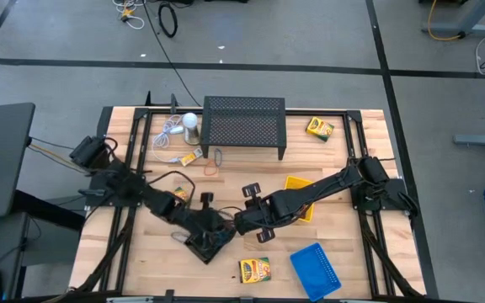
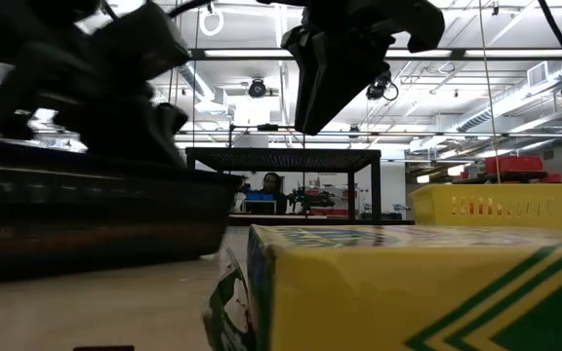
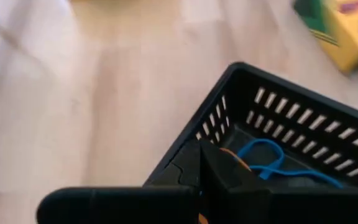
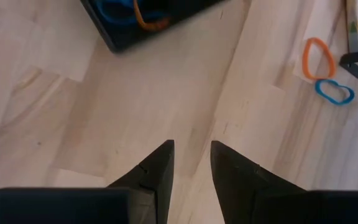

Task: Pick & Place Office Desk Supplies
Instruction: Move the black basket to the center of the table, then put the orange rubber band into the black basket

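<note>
Over the black tray's [image 1: 208, 245] near corner, the left gripper [image 3: 211, 180] is pinched shut, blue and orange rubber bands [image 3: 272, 163] inside just ahead. Beside it, the right gripper [image 4: 191, 163] hangs narrowly parted, empty, above bare wood, tray edge beyond.

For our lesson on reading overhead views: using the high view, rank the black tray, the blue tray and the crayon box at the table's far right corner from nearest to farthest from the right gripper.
From the right gripper, near the table's middle:
1. Black tray, just toward the front-left, under the left gripper.
2. Blue tray, toward the front-right edge.
3. Crayon box, at the far right corner, beside the large mesh stand.
</note>
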